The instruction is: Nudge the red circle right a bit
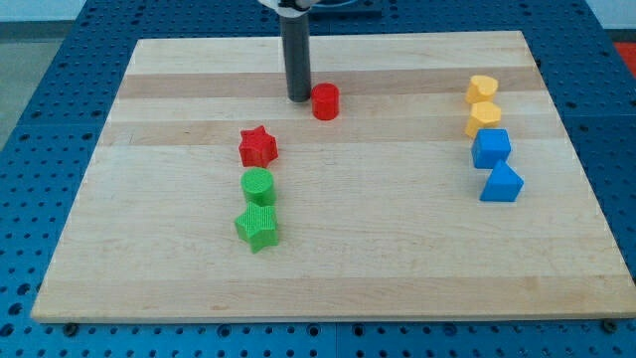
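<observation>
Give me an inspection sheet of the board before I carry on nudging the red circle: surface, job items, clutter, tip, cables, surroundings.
Surface: wooden board, flat, blocks in three groups.
Job's things: red circle near the view's top centre, upright, bare board to its right.
Clutter: red star below-left of the circle; green circle and green star stacked in a column under it, close together; at the view's right, two yellow blocks above two blue blocks.
Tip: my tip stands just left of the red circle, at or near contact; a gap cannot be made out.
Cables: nothing seen.
Surroundings: blue perforated table around the board.
</observation>
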### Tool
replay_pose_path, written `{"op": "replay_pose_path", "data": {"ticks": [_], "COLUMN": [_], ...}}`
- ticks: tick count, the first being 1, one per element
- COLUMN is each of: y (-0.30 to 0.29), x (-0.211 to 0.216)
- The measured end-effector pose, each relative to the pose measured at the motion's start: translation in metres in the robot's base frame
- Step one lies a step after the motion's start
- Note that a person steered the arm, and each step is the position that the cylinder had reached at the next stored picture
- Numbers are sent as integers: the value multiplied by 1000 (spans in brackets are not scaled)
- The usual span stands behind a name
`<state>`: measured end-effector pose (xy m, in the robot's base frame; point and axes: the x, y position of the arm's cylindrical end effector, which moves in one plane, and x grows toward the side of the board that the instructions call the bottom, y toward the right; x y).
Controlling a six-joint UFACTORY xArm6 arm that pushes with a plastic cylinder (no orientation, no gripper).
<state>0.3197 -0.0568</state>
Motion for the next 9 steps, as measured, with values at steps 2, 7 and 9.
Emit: {"op": "replay_pose_path", "data": {"ticks": [2, 7, 9], "y": [-34, 9, 8], "x": [23, 4, 12]}}
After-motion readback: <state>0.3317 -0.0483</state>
